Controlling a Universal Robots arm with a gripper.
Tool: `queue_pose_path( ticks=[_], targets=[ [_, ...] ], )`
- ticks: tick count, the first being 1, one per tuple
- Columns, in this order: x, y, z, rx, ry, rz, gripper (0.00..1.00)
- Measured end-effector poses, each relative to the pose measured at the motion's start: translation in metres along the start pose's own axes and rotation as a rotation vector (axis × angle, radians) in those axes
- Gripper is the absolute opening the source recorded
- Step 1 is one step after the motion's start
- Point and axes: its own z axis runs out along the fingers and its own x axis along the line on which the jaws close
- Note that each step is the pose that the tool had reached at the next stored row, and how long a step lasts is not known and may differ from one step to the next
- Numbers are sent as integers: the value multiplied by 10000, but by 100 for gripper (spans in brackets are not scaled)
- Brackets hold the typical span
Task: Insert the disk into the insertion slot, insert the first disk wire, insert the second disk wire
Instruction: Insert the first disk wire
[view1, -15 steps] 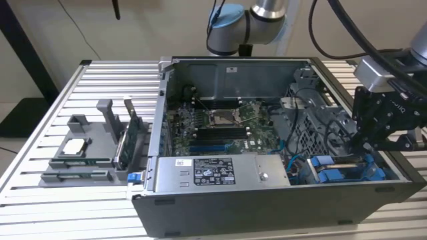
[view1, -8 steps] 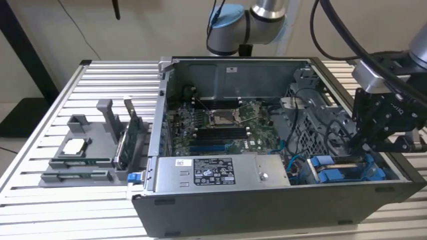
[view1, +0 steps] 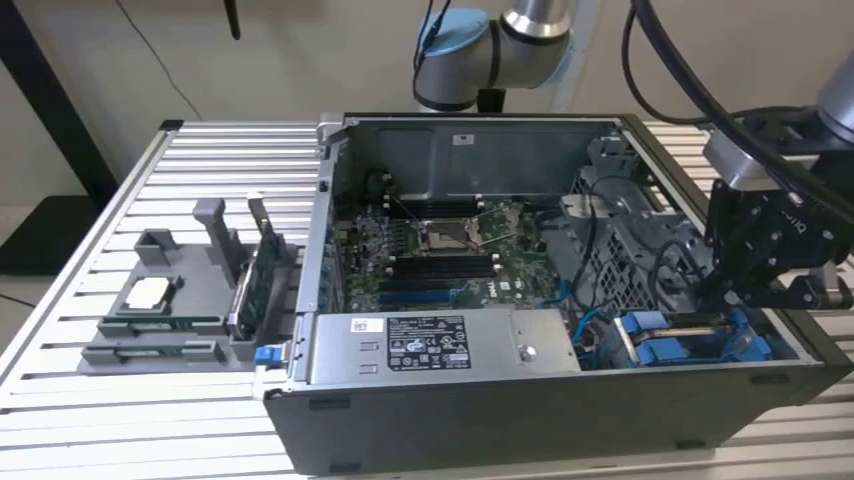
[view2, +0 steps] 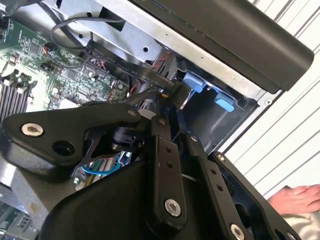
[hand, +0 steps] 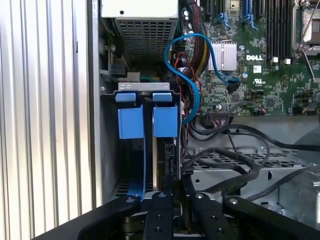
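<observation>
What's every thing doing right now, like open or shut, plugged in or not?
computer case: side open, insides showing.
disk: down in its slot, blue carrier ends sticking out.
gripper: shut on a black plug beside the disk.
blue cable: looped loose, one end at the green board.
green card: standing upright in the grey holder outside the case.

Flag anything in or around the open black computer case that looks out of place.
A person's hand lies by the white slatted table outside the case wall, near the black gripper poised at the two blue plastic drive carriers. A blue looping cable hangs loose among the other wires; whether its end is plugged in is unclear.
</observation>
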Motion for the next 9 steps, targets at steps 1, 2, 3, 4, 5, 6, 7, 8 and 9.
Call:
queue_pose_path(
  ticks=[1, 2, 3, 4, 5, 6, 7, 8, 9],
  targets=[
    [0, 0, 3, 1, 1, 13, 19],
    [1, 0, 8, 2, 1, 24, 19],
    [2, 0, 12, 2, 0, 35, 19],
    [2, -1, 16, 2, 0, 45, 19],
    [2, -1, 20, 3, 2, 57, 19],
    [3, -1, 25, 4, 2, 68, 19],
    [3, -1, 29, 5, 4, 75, 19],
    [3, -1, 32, 5, 4, 80, 19],
    [4, -1, 36, 5, 5, 86, 19]
  ],
)
